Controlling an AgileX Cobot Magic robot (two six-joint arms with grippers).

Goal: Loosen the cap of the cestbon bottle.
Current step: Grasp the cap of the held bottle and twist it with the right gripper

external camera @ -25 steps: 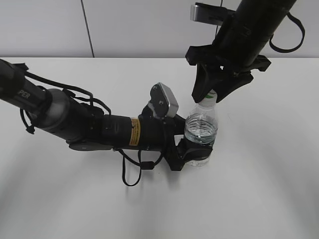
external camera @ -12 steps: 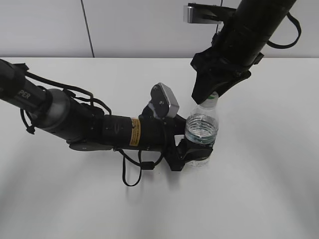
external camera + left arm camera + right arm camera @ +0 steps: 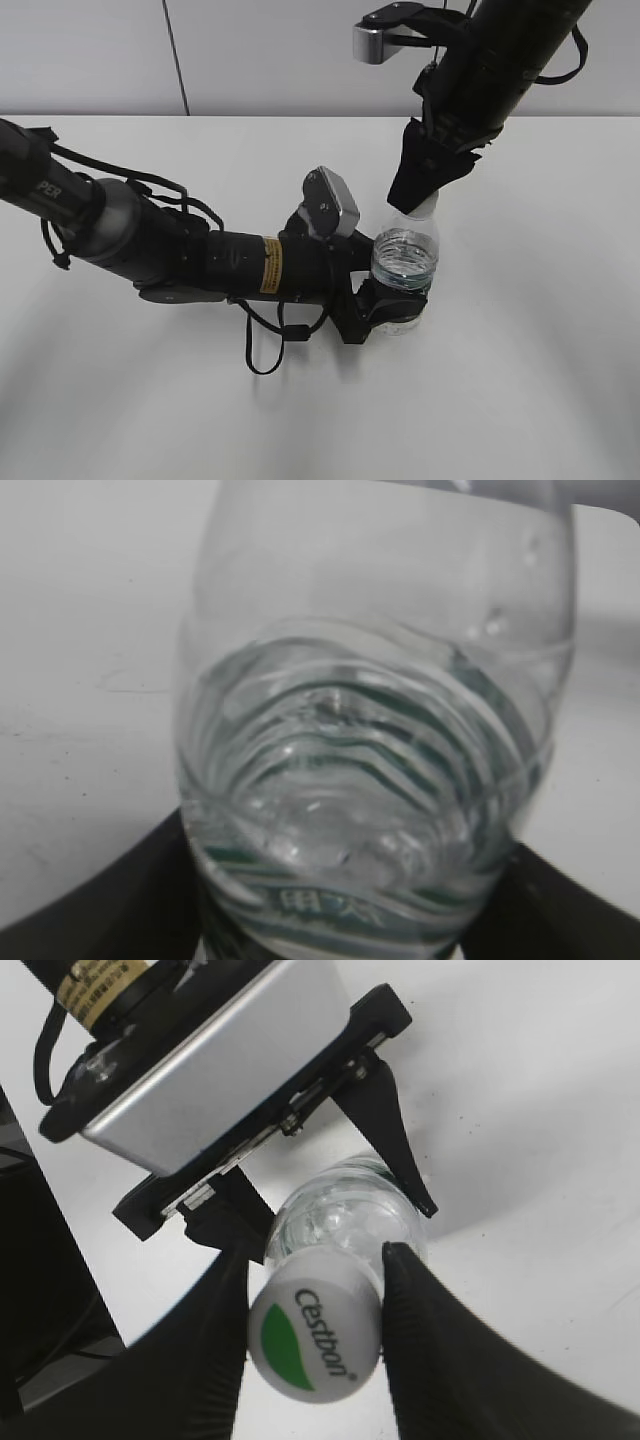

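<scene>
White tabletop (image 3: 520, 380) spreads wide under everything, pale wall behind it, and the cestbon bottle (image 3: 404, 268) stands upright on it as our landmark. The left arm (image 3: 150, 245) lies long and low, stretching in from the bottle's left side, cables looping off its black sleeve, a silver wrist camera block (image 3: 332, 203) perched just left of the bottle's shoulder. The right arm (image 3: 500, 60) drops in from above and to the right of the bottle, tilted, its own silver camera block sticking out at the top.

Left tool (image 3: 392, 308) has its jaws set wide around the lower body of the bottle, black fingers (image 3: 120, 900) hugging either side of the base; in the left wrist view the clear ribbed wall and green label band (image 3: 330, 905) fill the picture, water visible inside. It grips the bottle.

Right tool (image 3: 312, 1310) sits directly on top of the bottle, pointing down. From its wrist view, two dark fingers (image 3: 425, 1350) press against opposite sides of the cap (image 3: 315, 1335), jaws partly closed and clamped on it. The cap is white and round, with a green half-disc and "Cestbon" lettering on its top face, seated on the bottle's neck. In the exterior view the cap is hardly seen beneath the finger tips
</scene>
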